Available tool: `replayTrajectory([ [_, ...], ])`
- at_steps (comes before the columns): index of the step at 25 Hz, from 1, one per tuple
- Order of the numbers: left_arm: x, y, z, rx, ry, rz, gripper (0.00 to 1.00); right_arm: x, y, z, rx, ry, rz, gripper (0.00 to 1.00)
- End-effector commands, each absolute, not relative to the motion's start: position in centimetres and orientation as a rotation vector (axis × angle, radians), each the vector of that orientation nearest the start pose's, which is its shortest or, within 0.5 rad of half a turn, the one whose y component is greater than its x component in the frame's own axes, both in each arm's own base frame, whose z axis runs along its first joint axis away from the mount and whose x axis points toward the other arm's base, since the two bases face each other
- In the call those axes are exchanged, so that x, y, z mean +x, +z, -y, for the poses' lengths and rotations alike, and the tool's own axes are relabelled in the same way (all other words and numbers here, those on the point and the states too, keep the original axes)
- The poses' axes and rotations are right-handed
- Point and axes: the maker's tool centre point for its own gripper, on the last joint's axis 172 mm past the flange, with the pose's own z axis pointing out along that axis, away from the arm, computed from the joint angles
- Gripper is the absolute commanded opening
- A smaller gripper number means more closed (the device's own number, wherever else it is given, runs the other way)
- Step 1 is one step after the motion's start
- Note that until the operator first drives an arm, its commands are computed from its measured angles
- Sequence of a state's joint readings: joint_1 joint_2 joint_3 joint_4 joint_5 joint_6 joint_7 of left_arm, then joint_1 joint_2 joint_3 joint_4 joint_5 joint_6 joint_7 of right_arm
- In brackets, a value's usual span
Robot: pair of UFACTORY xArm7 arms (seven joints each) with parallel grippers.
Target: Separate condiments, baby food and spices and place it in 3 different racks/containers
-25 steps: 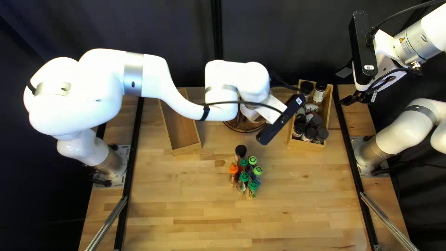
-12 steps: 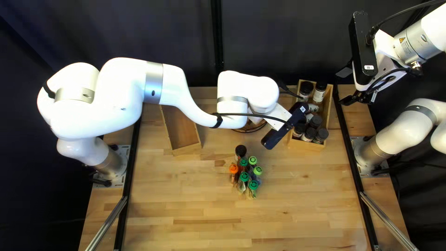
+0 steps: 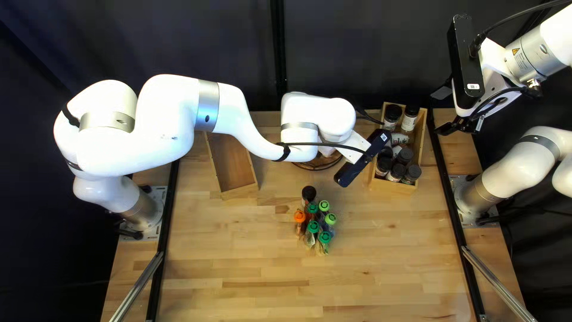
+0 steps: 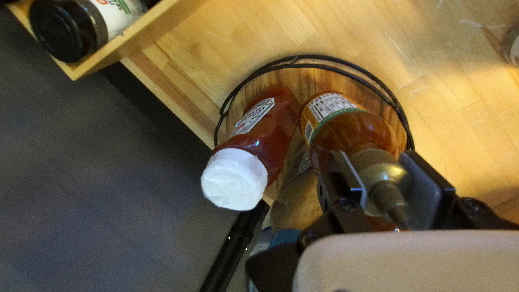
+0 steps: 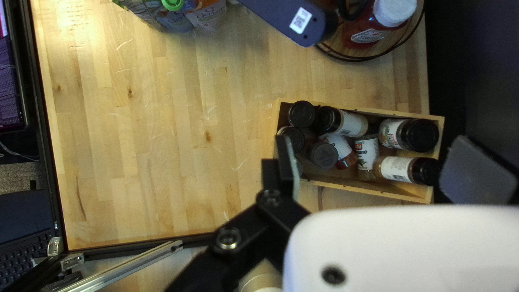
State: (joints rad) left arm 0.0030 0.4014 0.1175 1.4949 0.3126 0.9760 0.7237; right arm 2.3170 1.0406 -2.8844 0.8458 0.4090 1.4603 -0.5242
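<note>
My left gripper (image 3: 353,147) is over the round wire-rimmed wooden tray (image 3: 319,167). In the left wrist view, my left gripper (image 4: 385,181) is shut on the cap of an amber sauce bottle (image 4: 354,132). A white-capped red ketchup bottle (image 4: 262,130) and a beige bottle (image 4: 296,203) stand beside it. My right gripper (image 3: 444,110) hangs raised at the upper right; up close, the right gripper (image 5: 373,167) is open, nothing between its fingers. Black-capped spice jars (image 5: 324,154) fill a wooden box (image 5: 373,192). Orange- and green-capped baby food pouches (image 3: 313,228) stand mid-table.
A second wooden box (image 3: 239,192) with a bare floor lies left of the tray. A black-capped jar (image 3: 308,194) stands behind the pouches. The left arm's black camera (image 3: 362,158) is close to the spice box's left side.
My left arm's wrist has shifted a little right and toward the table's near edge, then barely moved. The right arm and the table's pouches have stayed still.
</note>
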Motion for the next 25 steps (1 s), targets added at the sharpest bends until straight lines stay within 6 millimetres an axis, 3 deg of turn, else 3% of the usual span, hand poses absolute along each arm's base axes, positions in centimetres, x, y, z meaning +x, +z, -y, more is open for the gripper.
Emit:
replayTrajectory([
  [1,60.1,17.9,-13.0,-2.608,0.034,-1.055,0.00,28.3,41.7,5.3,-3.132,-0.693,-0.131,1.00],
  [4,60.0,17.7,-13.2,-2.622,0.036,-1.050,0.08,28.3,41.7,5.3,-3.132,-0.693,-0.131,1.00],
  [8,60.0,17.5,-13.6,-2.654,0.044,-1.039,0.33,28.3,41.7,5.3,-3.132,-0.693,-0.131,1.00],
  [11,60.1,17.6,-13.8,-2.674,0.047,-1.031,0.28,28.3,41.7,5.3,-3.132,-0.693,-0.131,1.00],
  [13,60.1,17.7,-14.0,-2.688,0.046,-1.029,0.31,28.3,41.7,5.3,-3.132,-0.693,-0.131,1.00],
  [14,60.1,17.7,-14.1,-2.692,0.045,-1.028,0.36,28.3,41.7,5.3,-3.132,-0.693,-0.131,1.00],
  [15,60.1,17.7,-14.1,-2.697,0.045,-1.027,0.46,28.3,41.7,5.3,-3.132,-0.693,-0.131,1.00],
  [16,60.0,17.7,-14.1,-2.700,0.045,-1.027,0.64,28.3,41.7,5.3,-3.132,-0.693,-0.131,1.00],
  [17,59.9,17.7,-14.1,-2.704,0.047,-1.027,0.71,28.3,41.7,5.3,-3.132,-0.693,-0.131,1.00],
  [18,59.8,17.7,-14.1,-2.707,0.047,-1.026,0.88,28.3,41.7,5.3,-3.132,-0.693,-0.131,1.00],
  [21,59.7,17.6,-14.1,-2.714,0.049,-1.023,1.00,28.3,41.7,5.3,-3.132,-0.693,-0.131,1.00],
  [25,59.7,18.3,-13.7,-2.716,0.049,-1.020,1.00,28.3,41.7,5.3,-3.132,-0.693,-0.131,1.00],
])
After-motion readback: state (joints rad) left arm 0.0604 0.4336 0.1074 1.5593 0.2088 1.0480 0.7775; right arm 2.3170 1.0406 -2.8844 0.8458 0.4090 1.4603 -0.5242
